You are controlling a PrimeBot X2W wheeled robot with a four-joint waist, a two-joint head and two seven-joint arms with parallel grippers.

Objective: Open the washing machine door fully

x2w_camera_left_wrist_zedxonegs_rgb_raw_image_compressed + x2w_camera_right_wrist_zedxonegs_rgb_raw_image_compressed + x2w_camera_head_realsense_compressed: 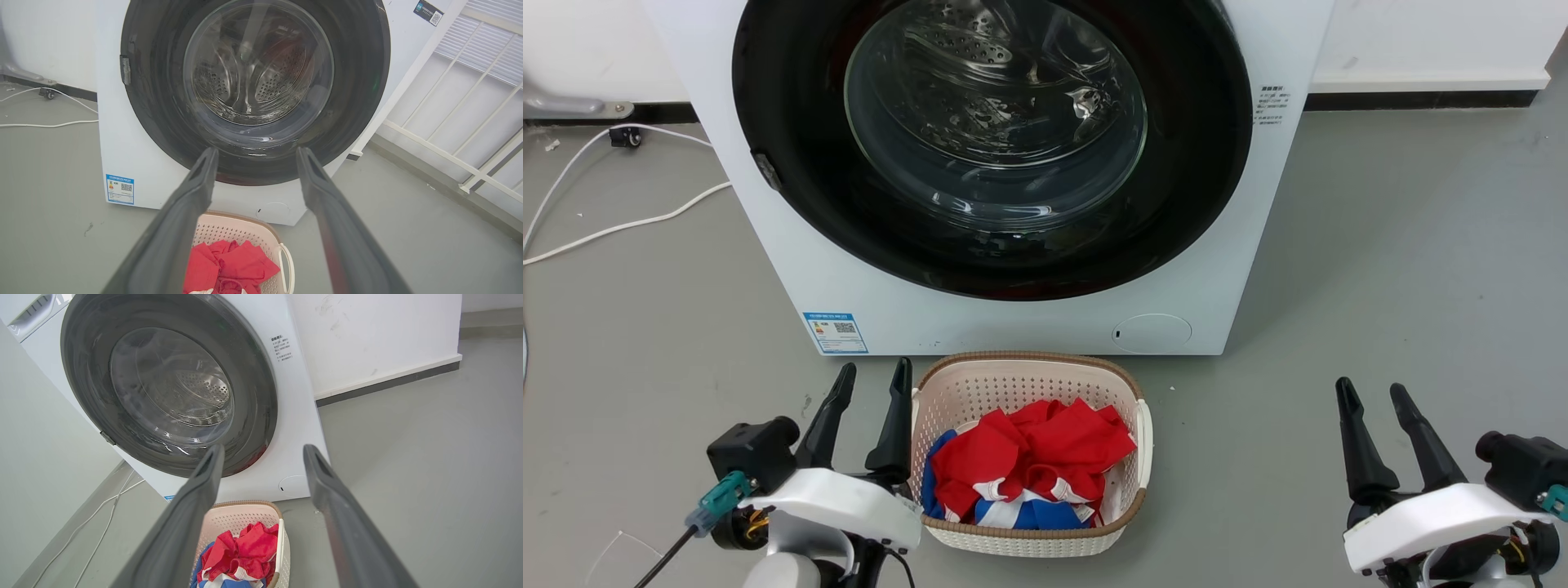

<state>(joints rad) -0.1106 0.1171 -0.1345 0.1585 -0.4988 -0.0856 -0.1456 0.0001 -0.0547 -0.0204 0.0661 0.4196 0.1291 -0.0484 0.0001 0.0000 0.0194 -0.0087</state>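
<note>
One big round door (pixel 992 147) is taking up nearly the full width of the washer (pixel 792 278): glossy black ring, clear bulging glass at centre. We're seeing it shut, sitting flush against the white front. Thru the glass the perforated steel drum (pixel 980 49) is showing. A small grey tab (pixel 766 171) is sitting on the door's left rim in head view. Below the door, a blue label (pixel 835 332) is sitting at the front's lower left and a round cap (pixel 1152 333) at lower right.

We're holding the left gripper (pixel 876 371) at lower left of head view, fingers spread apart & gripping nothing, tips pointing up toward the washer's bottom edge, just beside the basket (pixel 1013 359) rim. The right gripper (pixel 1370 389) is sitting at lower right, jaws likewise spread & empty, over the floor (pixel 1380 269), well apart from the washer. The door is lying ahead of and above both, neither touching it. In each wrist view the door's lower rim is showing between the two fingertips. The basket is standing on the floor just in front of the washer, betw. the grippers, w/ red, blue & white cloth (pixel 1029 457) inside.
</note>
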